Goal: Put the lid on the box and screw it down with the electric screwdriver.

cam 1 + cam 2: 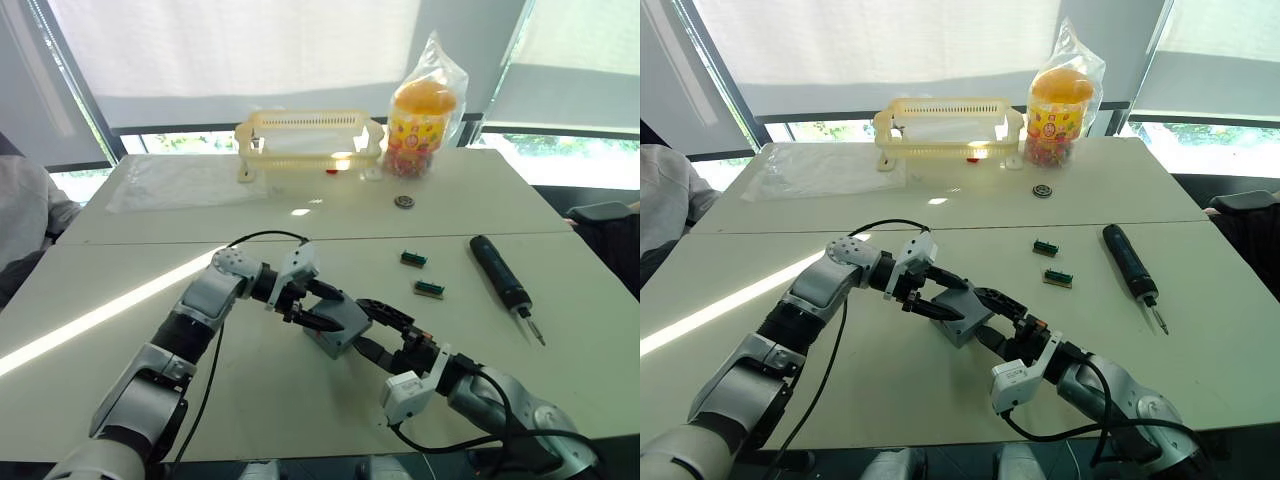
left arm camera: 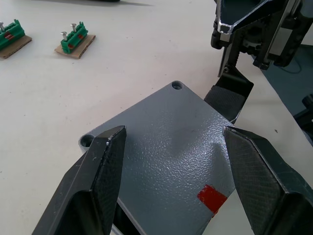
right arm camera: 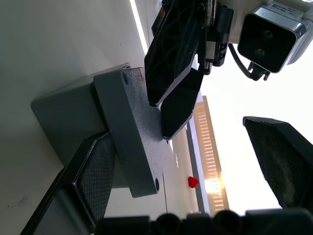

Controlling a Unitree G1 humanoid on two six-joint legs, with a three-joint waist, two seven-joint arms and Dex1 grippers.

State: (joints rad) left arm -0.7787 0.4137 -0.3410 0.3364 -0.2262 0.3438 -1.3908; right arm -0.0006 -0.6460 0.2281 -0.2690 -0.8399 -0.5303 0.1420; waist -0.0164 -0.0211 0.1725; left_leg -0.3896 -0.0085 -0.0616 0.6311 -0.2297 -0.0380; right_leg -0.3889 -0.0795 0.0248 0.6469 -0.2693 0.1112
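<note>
The blue-grey box [image 1: 338, 338] stands mid-table with the lid [image 2: 166, 147] lying flat on top of it. Corner holes and a red mark [image 2: 212, 199] show on the lid's upper face. My left gripper [image 1: 308, 316] hovers open just over the lid, its fingers [image 2: 105, 166] spread wide above the surface. From the right side my right gripper [image 1: 385, 318] stands open: one finger [image 3: 95, 169] rests against the box's wall under the lid's edge, the other is apart in the air. The black electric screwdriver [image 1: 500, 272] lies alone on the table to the right, bit pointing toward me.
Two green connector blocks [image 1: 413, 258] [image 1: 429, 289] lie between the box and the screwdriver. A yellow basket [image 1: 310, 140], a bagged snack jar [image 1: 425, 110] and a small round part [image 1: 404, 201] sit at the back. A person's sleeve [image 1: 25, 220] shows at the far left.
</note>
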